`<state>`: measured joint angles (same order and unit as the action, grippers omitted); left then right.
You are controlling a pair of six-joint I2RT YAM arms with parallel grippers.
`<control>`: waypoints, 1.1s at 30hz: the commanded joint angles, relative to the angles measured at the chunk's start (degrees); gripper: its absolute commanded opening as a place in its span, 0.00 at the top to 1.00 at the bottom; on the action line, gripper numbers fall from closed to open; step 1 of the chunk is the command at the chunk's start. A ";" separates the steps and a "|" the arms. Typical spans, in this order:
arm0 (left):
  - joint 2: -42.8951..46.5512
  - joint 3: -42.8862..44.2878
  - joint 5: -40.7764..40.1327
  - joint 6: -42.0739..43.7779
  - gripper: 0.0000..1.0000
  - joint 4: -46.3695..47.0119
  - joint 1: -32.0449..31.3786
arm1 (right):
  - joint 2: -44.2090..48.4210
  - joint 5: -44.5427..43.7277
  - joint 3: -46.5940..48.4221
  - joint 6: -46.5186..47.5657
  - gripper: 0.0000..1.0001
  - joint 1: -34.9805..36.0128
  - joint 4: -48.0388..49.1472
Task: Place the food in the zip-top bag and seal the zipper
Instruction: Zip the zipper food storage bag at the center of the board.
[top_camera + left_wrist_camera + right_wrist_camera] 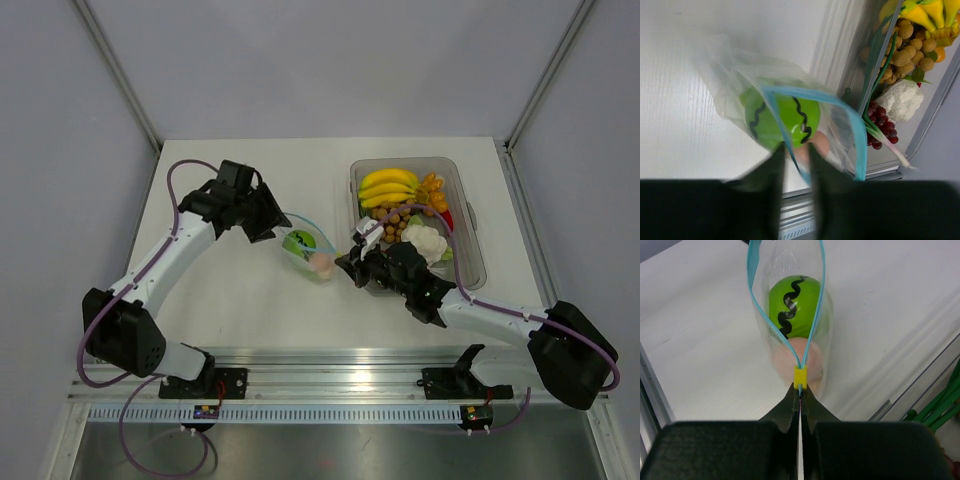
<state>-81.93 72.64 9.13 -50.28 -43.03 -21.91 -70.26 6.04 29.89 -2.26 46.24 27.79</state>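
Two grippers are at one small zip-top bag (308,250), which is hanging above the middle of the white table (240,300), just left of the clear tub (470,215) of bananas (388,185) and other toy produce. The right gripper (800,390) is sitting at the bag's near-right end, its fingers pressed together and pinching the light-blue zipper (861,150) just behind the little yellow slider (800,376). From that pinch the two sides of the strip are spreading apart towards the far left, so the mouth is gaping open along most of its length. The left gripper (796,150) is sitting at the opposite, far-left end, its fingers parted near the blue strip. Inside the pouch, the green round piece (795,305) with a black squiggle is lying beyond the pinkish piece (790,357), which is resting right beside the slider and the right fingertips.
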 commanded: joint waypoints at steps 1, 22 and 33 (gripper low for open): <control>4.06 -0.40 1.77 7.28 0.41 2.07 0.55 | 1.35 -0.33 1.05 4.54 1.00 0.70 3.06; 23.75 -16.12 31.81 62.83 0.23 33.44 -2.69 | 1.70 17.51 5.79 12.63 1.00 -6.95 -6.25; 8.55 -3.83 40.44 85.07 0.30 18.51 -11.92 | 2.76 21.11 7.64 13.34 1.00 -8.45 -10.39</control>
<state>-71.70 65.19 43.79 25.63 -21.85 -33.10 -69.28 24.93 34.92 9.89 38.20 17.21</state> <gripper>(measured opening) 0.700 0.011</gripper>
